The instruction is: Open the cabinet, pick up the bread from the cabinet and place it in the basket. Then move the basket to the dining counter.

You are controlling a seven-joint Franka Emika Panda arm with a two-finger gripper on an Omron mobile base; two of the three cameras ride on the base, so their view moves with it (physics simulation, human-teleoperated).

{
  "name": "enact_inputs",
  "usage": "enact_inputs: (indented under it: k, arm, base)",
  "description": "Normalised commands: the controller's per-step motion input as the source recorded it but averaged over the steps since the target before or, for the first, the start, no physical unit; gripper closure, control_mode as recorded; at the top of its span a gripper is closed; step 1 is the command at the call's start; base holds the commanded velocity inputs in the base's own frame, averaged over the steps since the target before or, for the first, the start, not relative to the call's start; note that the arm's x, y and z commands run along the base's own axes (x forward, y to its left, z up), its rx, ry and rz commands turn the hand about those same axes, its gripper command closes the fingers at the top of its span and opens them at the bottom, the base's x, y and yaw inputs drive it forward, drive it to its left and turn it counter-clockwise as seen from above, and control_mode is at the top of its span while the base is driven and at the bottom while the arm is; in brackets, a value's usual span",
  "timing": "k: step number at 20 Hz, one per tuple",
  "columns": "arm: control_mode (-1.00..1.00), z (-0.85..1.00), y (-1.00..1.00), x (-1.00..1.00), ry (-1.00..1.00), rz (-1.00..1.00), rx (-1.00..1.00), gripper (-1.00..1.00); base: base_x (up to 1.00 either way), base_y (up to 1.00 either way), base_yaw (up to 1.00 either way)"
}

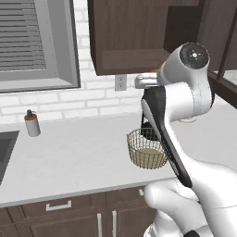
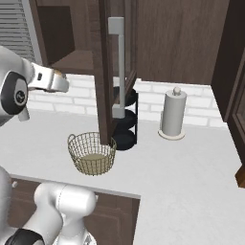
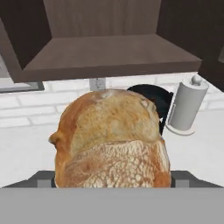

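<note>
With the bread (image 3: 111, 140) gripped between wide-set jaws just outside the open cabinet (image 2: 103, 72), the gripper (image 2: 56, 81) should travel right and nearer, descend over the basket (image 2: 92, 154) centre, then release.

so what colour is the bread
Golden-brown, with a paler, cracked, floury crust on the near part. The bread shows best in the hand view.

The arm (image 1: 185, 97) is glossy white with fat rounded segments, a black band running down one link and a round dark grey joint cap (image 1: 194, 55) with a small screw-like dot in the middle.
</note>
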Motion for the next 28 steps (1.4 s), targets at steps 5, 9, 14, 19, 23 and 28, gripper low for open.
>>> enact_inputs:
  k: [5, 9, 14, 19, 23, 28]
  arm:
    - [-1.00, -0.88, 0.00, -0.36, 0.35, 0.01, -0.09, 1.00]
    - [-1.00, -0.87, -0.07, 0.01, 0.26, -0.01, -0.01, 1.00]
    - [-1.00, -0.88, -0.14, 0.25, 0.27, -0.01, 0.00, 1.00]
    - [-1.00, -0.56, -0.24, 0.83, 0.49, -0.02, 0.00, 1.00]
    - [-1.00, -0.25, -0.18, 0.95, 0.50, -0.04, 0.00, 1.00]
    - [-1.00, -0.21, -0.08, 0.47, 0.20, -0.08, 0.00, 1.00]
  base:
    - [0.00, 0.00, 0.00]
    - [0.00, 0.00, 0.00]
    - [0.00, 0.00, 0.00]
    - [0.00, 0.00, 0.00]
    - [0.00, 0.00, 0.00]
    - [0.00, 0.00, 0.00]
